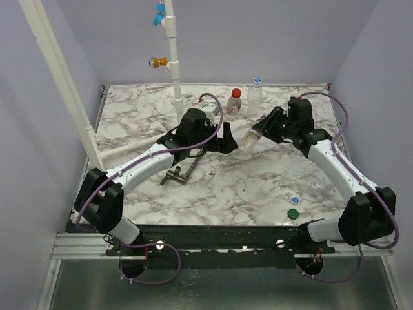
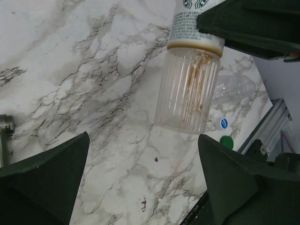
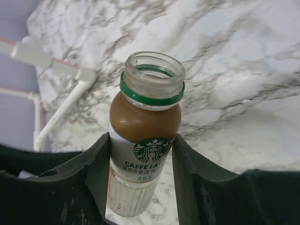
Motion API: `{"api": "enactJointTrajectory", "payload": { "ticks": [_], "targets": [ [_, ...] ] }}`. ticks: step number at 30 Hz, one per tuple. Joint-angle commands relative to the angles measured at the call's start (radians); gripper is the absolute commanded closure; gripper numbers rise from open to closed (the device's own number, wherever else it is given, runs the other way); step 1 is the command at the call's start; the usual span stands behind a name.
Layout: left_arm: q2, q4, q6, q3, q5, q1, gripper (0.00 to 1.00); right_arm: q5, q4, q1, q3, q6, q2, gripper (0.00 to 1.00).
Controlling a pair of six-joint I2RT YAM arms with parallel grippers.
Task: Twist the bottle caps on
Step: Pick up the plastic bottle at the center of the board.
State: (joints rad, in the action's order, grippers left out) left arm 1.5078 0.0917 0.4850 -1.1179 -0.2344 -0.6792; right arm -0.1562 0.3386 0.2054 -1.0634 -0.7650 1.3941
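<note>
**Bottle gripped, cap yet to fetch**

Hold firm with right gripper, clamped on latte bottle, raised off marble table and tilted, green-ringed mouth uncapped. Send left gripper, spread wide and empty just beside the bottle's base, to take over the bottle, freeing right gripper for green cap, lying well away from the bottle beside white-and-blue cap. Seat it square on the threads before twisting, or risk cross-threading.
</note>
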Motion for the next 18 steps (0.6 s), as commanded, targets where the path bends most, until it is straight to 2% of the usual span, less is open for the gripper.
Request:
{"api": "enactJointTrajectory", "payload": {
  "ticks": [1,11,15,18],
  "targets": [
    [0.031,-0.084,0.051,-0.045,-0.157,0.008,0.01,-0.013,0.040,0.094,-0.046,0.006,-0.060,0.66],
    [0.046,-0.202,0.139,-0.028,-0.256,0.036,0.02,0.010,0.045,0.239,-0.130,0.014,-0.051,0.66],
    [0.046,-0.230,0.161,-0.012,-0.262,0.045,0.07,0.018,0.038,0.270,-0.155,0.016,-0.053,0.66],
    [0.043,-0.252,0.177,0.002,-0.269,0.054,0.17,0.026,0.047,0.291,-0.182,0.026,-0.056,0.66]
  ]
}}
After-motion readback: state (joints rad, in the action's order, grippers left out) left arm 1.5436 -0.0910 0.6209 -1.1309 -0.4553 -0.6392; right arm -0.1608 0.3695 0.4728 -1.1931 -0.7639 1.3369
